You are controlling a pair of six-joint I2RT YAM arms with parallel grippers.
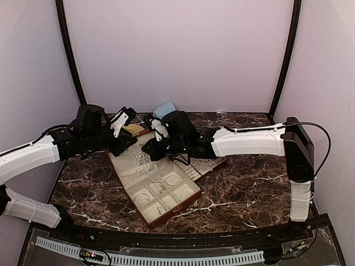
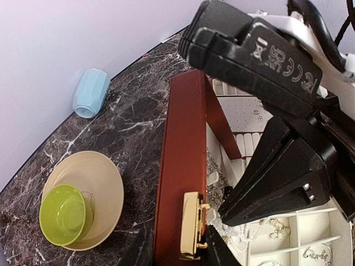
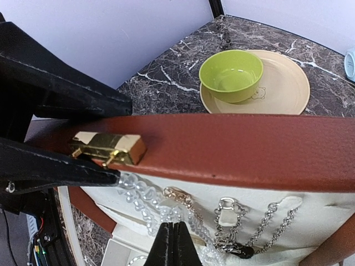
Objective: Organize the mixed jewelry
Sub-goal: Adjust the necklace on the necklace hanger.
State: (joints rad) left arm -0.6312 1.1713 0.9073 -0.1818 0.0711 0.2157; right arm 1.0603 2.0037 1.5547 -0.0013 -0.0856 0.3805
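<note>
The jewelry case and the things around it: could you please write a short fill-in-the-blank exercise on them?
1. The green bowl sits on a beige ____.
2. The clasp on the wall of the case is ____ in colour.
3. The jaws of the right gripper are ____.
Missing words: plate; gold; shut.

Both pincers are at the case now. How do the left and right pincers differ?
The left pincer has jaws apart, straddling the case wall at its gold latch and seemingly gripping it; the right pincer has jaws fully shut. The left pincer works the outer wall; the right pincer's tips sit inside, among the bead strand. Whether it pinches the strand is unclear. Both meet at the same end of the case.
</note>
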